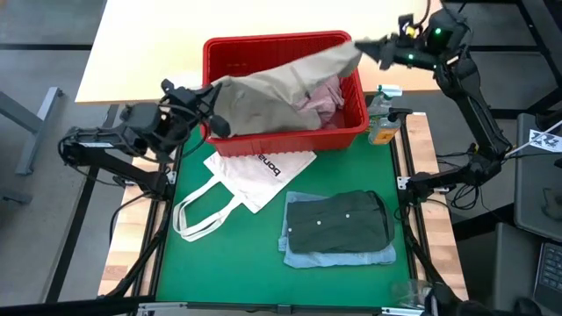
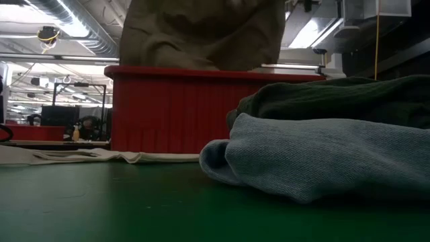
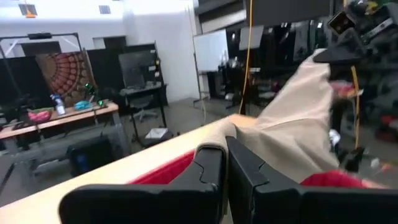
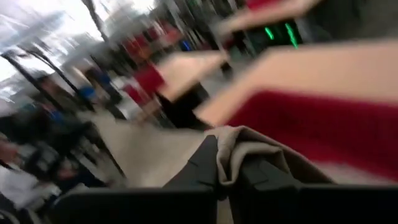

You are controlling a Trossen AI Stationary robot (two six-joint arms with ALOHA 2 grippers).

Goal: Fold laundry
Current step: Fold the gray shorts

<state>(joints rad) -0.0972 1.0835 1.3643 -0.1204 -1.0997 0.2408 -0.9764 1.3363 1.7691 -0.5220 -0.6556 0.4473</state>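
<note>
Khaki cloth (image 1: 281, 92) hangs stretched between our two grippers above the red basket (image 1: 351, 136), which sits at the twelve o'clock side of the green surface (image 1: 219, 263). Our left gripper (image 1: 213, 123) is at about ten o'clock, just outside the basket's left wall, and its fingers (image 3: 211, 174) are clenched on one end of the garment; the left wrist view shows the beige fabric pinched between them and running off toward the other arm. Our right gripper (image 1: 364, 46) is raised at about one o'clock, over the basket's far right corner, its fingers (image 4: 205, 165) clamped on the opposite end, a fold of cloth bunched between them. Inside the basket, under the stretched piece, we see mottled pink cloth (image 1: 318, 98). At about five o'clock on the surface lies a folded dark grey-green garment (image 1: 338, 224) stacked on a folded light blue one (image 1: 338, 256); the low view shows the same stack close up, blue below, dark above. A white tote bag (image 1: 255, 171) with black lettering lies flat at the back left of the surface, its loop handles toward seven o'clock. A small bottle (image 1: 380, 118) stands just right of the basket, at two o'clock.
</note>
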